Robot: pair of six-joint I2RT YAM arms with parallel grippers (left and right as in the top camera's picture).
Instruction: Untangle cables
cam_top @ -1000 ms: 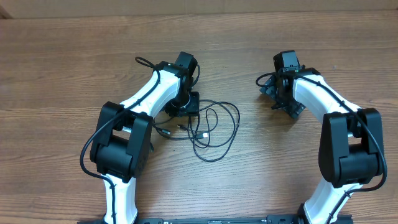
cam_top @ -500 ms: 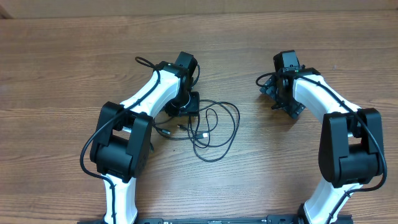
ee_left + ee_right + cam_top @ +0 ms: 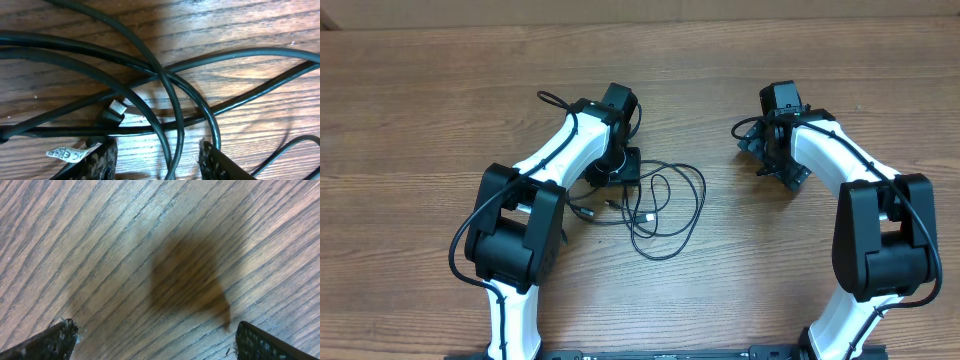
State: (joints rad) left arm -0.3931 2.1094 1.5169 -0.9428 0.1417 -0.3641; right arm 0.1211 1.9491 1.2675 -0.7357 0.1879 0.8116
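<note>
Cables point(image 3: 660, 205) are lying tangled at the middle of the tabletop point(image 3: 410, 90) — my left claw point(image 3: 157, 155) is hanging parted astride several strands, gripping nothing; right claw point(image 3: 155, 332) is gaping over bare wood. Closing here I'd be pinching two crossed strands together, tightening the tangle.

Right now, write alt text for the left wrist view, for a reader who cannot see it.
Several thin black cables cross in a tangle on a wooden table, seen close up. A small metal-tipped plug and a white tag lie at lower left. The left fingers stand apart at the bottom edge, two crossed strands running between them.
</note>
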